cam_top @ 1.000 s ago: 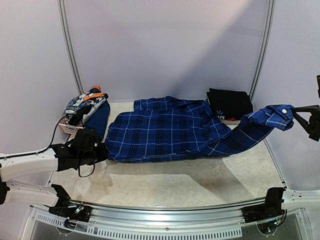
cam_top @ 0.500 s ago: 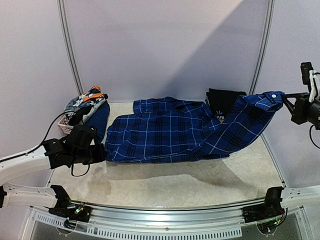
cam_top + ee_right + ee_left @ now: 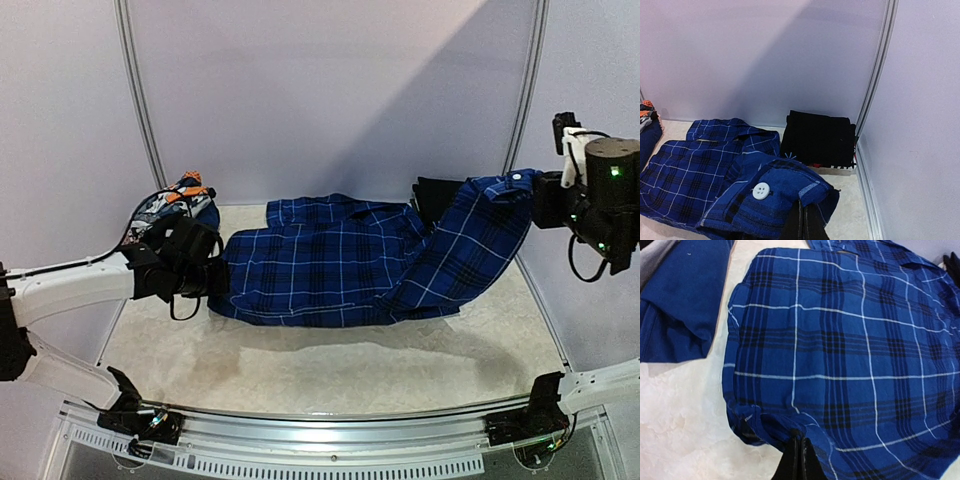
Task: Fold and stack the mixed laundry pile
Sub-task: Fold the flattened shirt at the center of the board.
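Only the left wrist view showed the left gripper point(image 3: 799, 444) with fingers together, clamped on the folded edge of the shirt point(image 3: 850, 340), a navy garment point(image 3: 680, 305) at 10 o'clock. Only the right wrist view showed the right gripper point(image 3: 802, 209) pinched shut on the cuff point(image 3: 785, 182) by a white button point(image 3: 761, 190). From above, the shirt lay across the middle of the table point(image 3: 330, 370), its sleeve point(image 3: 470, 245) raised toward 2 o'clock and hiding part of the black stack point(image 3: 445, 195), while the left arm point(image 3: 70, 290) cut off the lower part of the pile point(image 3: 170, 205) at 10 o'clock.
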`<action>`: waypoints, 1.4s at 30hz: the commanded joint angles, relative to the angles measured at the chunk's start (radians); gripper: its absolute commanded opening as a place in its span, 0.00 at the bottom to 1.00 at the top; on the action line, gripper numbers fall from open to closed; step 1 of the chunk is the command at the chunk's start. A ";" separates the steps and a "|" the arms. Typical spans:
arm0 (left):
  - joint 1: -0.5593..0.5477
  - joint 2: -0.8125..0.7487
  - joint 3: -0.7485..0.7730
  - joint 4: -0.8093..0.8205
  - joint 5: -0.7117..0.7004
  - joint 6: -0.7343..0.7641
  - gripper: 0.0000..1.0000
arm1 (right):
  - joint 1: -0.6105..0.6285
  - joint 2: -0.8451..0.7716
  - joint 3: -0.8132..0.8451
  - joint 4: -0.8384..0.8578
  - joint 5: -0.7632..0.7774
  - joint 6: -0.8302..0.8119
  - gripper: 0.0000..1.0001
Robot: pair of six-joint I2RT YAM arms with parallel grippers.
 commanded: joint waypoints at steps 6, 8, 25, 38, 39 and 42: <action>0.131 0.172 0.115 0.056 -0.023 0.069 0.00 | -0.023 0.137 0.028 0.296 0.084 -0.181 0.00; 0.154 0.211 0.142 0.057 -0.010 0.077 0.00 | -0.048 0.166 0.036 0.372 0.075 -0.249 0.00; 0.234 0.519 0.341 0.019 0.006 0.078 0.00 | -0.381 0.502 0.124 0.566 -0.232 -0.455 0.00; 0.254 0.610 0.391 0.058 0.000 0.082 0.31 | -0.450 0.844 0.403 0.681 -0.338 -0.684 0.00; 0.253 0.592 0.375 0.078 -0.002 0.089 0.39 | -0.449 0.857 0.409 0.693 -0.339 -0.701 0.00; 0.246 0.532 0.329 0.143 -0.006 0.112 0.59 | -0.451 0.896 0.409 0.758 -0.366 -0.782 0.00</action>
